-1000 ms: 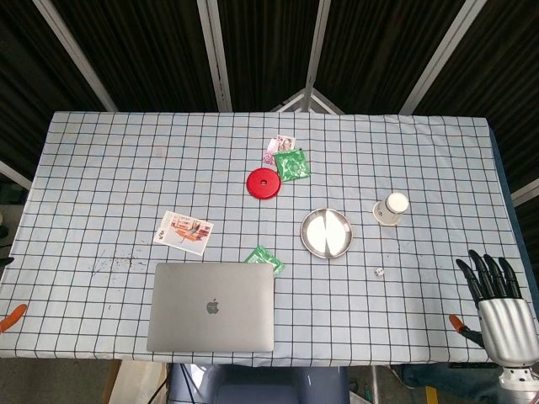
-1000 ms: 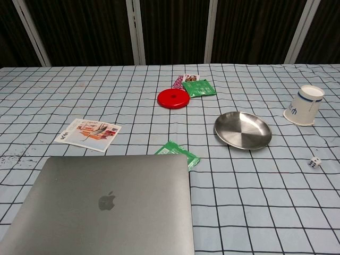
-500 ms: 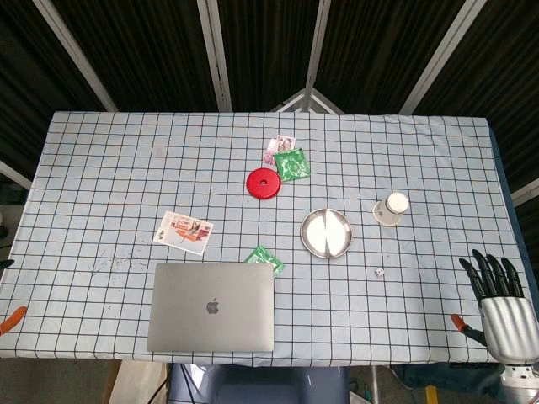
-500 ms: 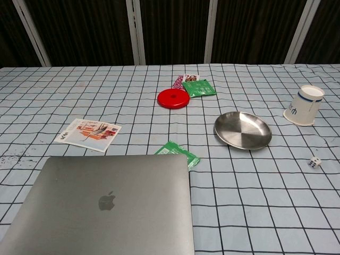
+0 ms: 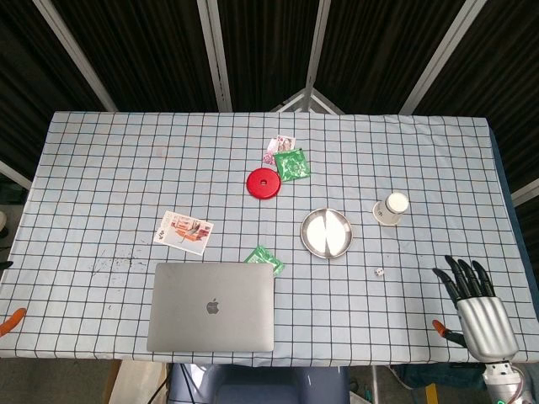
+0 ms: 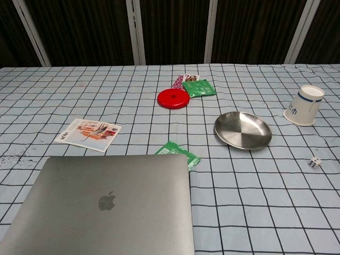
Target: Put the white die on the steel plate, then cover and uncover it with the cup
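The small white die (image 5: pixel 380 272) lies on the checked cloth, just in front and to the right of the empty steel plate (image 5: pixel 327 233). The white paper cup (image 5: pixel 392 208) stands mouth down to the right of the plate. The chest view shows the same die (image 6: pixel 315 162), plate (image 6: pixel 243 129) and cup (image 6: pixel 304 105), with no hand. My right hand (image 5: pixel 473 307) hovers at the table's front right corner with fingers spread, holding nothing, well to the right of the die. Only an orange thumb tip of my left hand (image 5: pixel 12 321) shows at the left edge, far from a dark fingertip above it.
A closed grey laptop (image 5: pixel 212 306) lies at the front centre. Beside it are a green packet (image 5: pixel 264 258) and a printed card (image 5: pixel 184 231). Further back sit a red disc (image 5: pixel 263 183) and another green packet (image 5: pixel 291 164). The table edge runs just under my right hand.
My right hand has slid left and inward over the front right corner, closer to the die. The die, plate and cup have not moved.
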Available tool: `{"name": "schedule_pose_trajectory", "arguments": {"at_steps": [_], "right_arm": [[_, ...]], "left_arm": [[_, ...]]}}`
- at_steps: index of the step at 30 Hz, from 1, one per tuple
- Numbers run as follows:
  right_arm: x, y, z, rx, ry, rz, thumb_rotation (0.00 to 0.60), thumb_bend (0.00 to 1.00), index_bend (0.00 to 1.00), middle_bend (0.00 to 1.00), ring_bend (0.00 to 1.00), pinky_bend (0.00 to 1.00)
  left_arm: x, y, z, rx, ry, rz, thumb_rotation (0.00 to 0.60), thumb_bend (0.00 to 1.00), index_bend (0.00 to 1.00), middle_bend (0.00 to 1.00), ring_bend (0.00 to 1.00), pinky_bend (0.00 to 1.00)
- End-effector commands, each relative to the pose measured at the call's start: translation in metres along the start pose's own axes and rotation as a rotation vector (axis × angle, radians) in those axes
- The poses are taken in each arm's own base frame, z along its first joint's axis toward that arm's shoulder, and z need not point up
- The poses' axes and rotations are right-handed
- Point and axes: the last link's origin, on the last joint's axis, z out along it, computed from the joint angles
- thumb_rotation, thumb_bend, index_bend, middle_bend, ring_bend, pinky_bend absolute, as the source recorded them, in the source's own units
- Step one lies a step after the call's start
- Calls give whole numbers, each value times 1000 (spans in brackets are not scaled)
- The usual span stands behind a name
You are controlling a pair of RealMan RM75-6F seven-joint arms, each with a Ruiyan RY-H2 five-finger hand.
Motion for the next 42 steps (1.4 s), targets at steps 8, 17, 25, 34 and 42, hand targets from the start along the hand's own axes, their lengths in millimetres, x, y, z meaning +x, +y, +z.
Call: {"name": "schedule_pose_trajectory", "arguments": {"at_steps": [8,17,25,34,42], "right_arm": [[-42,-30,55,158,-141,-13,600,85,264,69,83,0],[-58,-32,104,198,-237,-62,600,197,307,74,86,0],[-68,-25,128,193,-284,-106,600,204,313,76,87,0],[-79,-12,144,187,-317,-139,600,257,350,80,91,0],[-84,-9,145,198,-330,-142,600,282,388,80,91,0]], "left_arm": [[0,-1,0,4,-2,-4,600,262,231,0,0,128],[-3,0,4,12,-15,10,600,262,231,0,0,128],[-5,2,4,19,-16,25,600,262,231,0,0,128],[-8,5,5,24,-20,44,600,263,231,0,0,128],[-11,7,5,29,-23,55,600,262,231,0,0,128]]}}
